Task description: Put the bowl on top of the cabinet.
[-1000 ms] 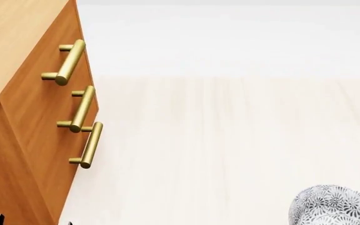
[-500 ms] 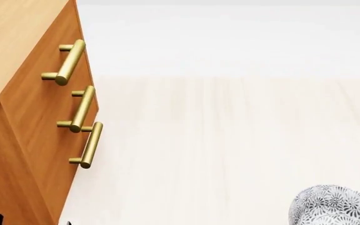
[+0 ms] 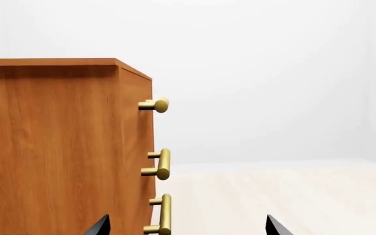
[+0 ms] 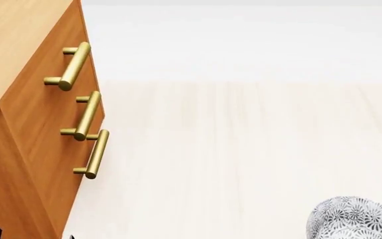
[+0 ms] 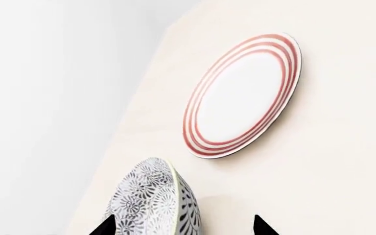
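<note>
**Nothing stirs: bowl waits on the floor, well away from the cabinet**

The cabinet [image 4: 25, 99] fills the near-left of the head view, its pale top bare, its three brass handles [image 4: 85, 112] facing the open floor [image 4: 244, 139]. Over the last second the head view has not changed at all; nothing has shifted, so the task stands where it was, with the lift not begun.

The bowl [image 4: 353, 219] lies on the floor well apart from the cabinet, out beyond its handled front, its open side up.

Only the right wrist view shows the red-ringed plate [image 5: 244, 95], lying flat beyond the bowl [image 5: 152, 200], farther from the cabinet's side of things. It also shows the right gripper [image 5: 181, 226] with its tips spread, the bowl's rim between them but not pinched.

Only the left wrist view shows the cabinet [image 3: 57, 147] side-on, with the left gripper [image 3: 184, 226] parted and empty, near its lower corner.
</note>
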Robot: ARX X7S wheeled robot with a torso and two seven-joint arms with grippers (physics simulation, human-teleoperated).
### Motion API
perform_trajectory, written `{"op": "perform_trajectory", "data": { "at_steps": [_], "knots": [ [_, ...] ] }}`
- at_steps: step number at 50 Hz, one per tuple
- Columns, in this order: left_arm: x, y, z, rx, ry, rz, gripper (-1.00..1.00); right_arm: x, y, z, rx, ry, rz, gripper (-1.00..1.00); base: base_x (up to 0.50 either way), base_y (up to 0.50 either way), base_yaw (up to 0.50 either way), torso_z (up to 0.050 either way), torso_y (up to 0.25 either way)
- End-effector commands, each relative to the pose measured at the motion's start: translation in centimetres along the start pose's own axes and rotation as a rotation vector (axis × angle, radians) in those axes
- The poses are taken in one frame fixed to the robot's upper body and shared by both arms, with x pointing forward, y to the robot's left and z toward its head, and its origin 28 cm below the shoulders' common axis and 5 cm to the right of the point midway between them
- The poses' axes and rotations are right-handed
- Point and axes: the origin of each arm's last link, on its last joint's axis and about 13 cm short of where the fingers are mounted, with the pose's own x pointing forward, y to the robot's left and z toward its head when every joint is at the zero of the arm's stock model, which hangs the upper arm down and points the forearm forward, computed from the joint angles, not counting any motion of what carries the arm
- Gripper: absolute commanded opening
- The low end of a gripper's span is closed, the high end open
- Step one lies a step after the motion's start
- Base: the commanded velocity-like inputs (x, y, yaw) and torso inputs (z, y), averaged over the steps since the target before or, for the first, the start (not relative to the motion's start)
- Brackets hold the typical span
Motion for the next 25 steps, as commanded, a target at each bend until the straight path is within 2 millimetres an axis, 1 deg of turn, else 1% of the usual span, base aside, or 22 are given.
{"op": "perform_trajectory", "data": {
  "at_steps": [1, 14, 25],
  "knots": [
    [0.0, 0.0, 0.0, 0.001, -0.001, 0.000, 1.00, 0.3, 0.0, -0.1, -0.002, 0.038, -0.023, 1.00, 0.00, 0.00, 0.00, 0.000, 0.000],
    [0.1, 0.0, -0.1, -0.001, 0.003, -0.001, 1.00, 0.5, 0.4, -0.5, -0.068, 0.060, 0.025, 1.00, 0.00, 0.00, 0.00, 0.000, 0.000],
    [0.1, 0.0, -0.1, -0.004, 0.004, -0.003, 1.00, 1.3, 0.5, -0.3, -0.050, 0.051, -0.003, 1.00, 0.00, 0.00, 0.00, 0.000, 0.000]
  ]
}}
